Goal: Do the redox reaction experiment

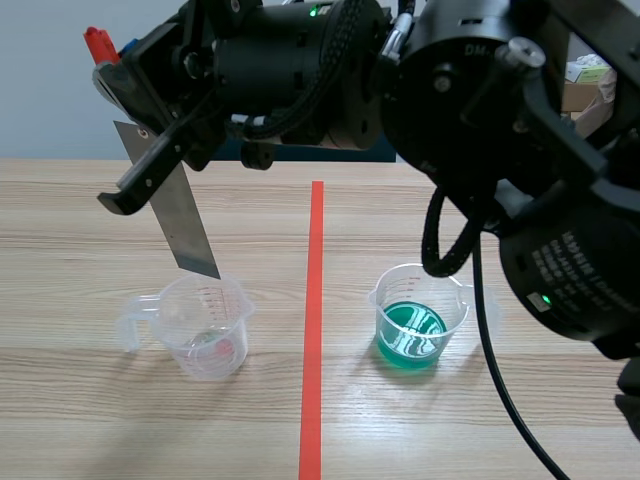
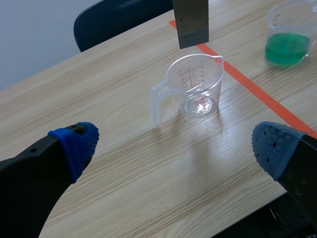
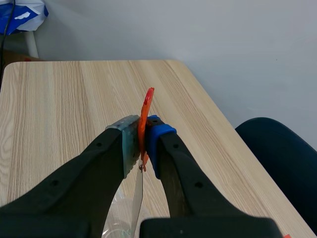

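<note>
We're watching the right gripper (image 3: 141, 153) clenched on the red clip at the top of the metal strip (image 1: 185, 220). The strip hangs tilted, its lower tip just above the rim of the clear beaker (image 1: 205, 325). The green beaker (image 1: 418, 320) sits at 3 o'clock from the clear one, well apart. The left gripper (image 2: 174, 146) hangs released, holding nothing. Our worry is that slant: a descent could catch the rim and tip the light, nearly empty beaker. And we judge the solution it needs is in the other cup.
</note>
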{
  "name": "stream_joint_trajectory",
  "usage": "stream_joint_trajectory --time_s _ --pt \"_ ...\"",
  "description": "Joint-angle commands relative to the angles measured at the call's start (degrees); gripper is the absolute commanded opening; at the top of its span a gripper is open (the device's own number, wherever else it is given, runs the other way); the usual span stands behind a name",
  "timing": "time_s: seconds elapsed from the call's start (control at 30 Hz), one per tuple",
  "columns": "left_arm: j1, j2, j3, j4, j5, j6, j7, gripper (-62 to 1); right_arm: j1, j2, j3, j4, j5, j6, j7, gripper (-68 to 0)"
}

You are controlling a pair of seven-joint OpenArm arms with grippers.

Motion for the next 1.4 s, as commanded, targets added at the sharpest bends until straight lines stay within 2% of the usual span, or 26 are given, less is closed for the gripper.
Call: stream_joint_trajectory --time_s 0.0,0.87,1.0,1.23,1.37 --pt "0.07 0.13 0.0 0.61 -0.37 0.04 -1.18 1.4 0.66 -0.04 0.2 0.48 0.85 -0.2 1.27 -66.9" --pt "0.07 -0.15 0.0 0.61 -0.37 0.04 -1.18 1.4 0.66 0.44 0.22 0.52 0.83 -0.22 1.27 -66.9" --pt "0.07 -0.15 0.0 0.61 -0.37 0.04 -1.18 1.4 0.37 2.67 0.22 1.81 0.85 -0.22 1.92 -66.9" --pt "0.07 -0.15 0.0 0.61 -0.37 0.04 -1.18 1.4 0.37 9.01 0.22 4.74 0.96 -0.24 5.95 -66.9" --pt "0.07 -0.15 0.0 0.61 -0.37 0.04 -1.18 1.4 0.35 13.51 0.72 6.08 3.34 -0.26 7.98 -66.9"
